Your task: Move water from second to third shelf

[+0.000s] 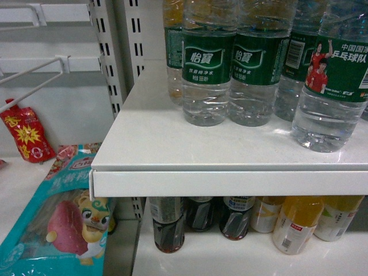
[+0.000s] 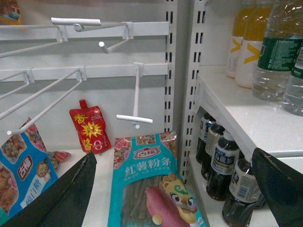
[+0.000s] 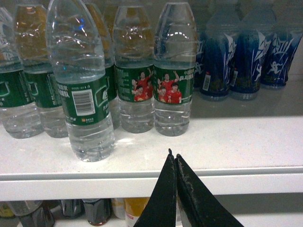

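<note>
Water (image 3: 81, 90) stands upright on shelf (image 3: 236, 142), barcode facing outward.

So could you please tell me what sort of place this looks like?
Probably a shop aisle: rows of identical water bottles on a white shelf, packaged snack bags under metal display hooks, and slotted shelving uprights.

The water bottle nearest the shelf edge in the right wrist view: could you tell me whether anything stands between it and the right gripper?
Nothing visible does. The right gripper, jaws closed, sits in front of the shelf edge, and only bare shelf separates it from the front water bottle. The other bottles stand behind or beside it.
</note>
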Motion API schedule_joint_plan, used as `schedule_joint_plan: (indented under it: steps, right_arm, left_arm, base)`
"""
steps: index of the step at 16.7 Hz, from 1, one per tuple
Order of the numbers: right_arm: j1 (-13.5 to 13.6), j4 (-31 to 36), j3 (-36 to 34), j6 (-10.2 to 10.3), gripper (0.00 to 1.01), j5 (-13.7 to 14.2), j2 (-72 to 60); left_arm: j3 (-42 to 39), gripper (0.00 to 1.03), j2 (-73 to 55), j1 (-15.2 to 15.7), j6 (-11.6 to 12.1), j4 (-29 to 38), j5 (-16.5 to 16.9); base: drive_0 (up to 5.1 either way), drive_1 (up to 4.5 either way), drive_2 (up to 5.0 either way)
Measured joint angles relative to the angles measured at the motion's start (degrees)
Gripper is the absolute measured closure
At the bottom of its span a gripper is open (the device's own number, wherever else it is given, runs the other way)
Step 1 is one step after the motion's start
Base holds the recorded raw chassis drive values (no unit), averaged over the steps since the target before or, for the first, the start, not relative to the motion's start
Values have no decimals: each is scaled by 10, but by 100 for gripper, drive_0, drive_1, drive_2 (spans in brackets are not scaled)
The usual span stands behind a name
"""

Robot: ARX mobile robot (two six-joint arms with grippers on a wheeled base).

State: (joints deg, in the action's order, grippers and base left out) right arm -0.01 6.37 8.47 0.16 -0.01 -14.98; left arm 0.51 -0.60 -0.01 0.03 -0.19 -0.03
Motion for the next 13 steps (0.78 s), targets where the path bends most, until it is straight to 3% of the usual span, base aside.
schedule_joint_plan:
  steps: [3,5,13]
  right_arm:
    - [0,-2,-26,0,99,0,31]
    - [0,-75,-43,0,99,0,103]
    - [0,-68,-77,0,99,0,144]
  left_arm:
    - [0,5,0,0,0,0,0]
    - [0,5,0,0,0,0,0]
    - [0,5,0,0,0,1,1]
  base:
    - [0,0,0]
    - [0,0,0]
    - [0,0,0]
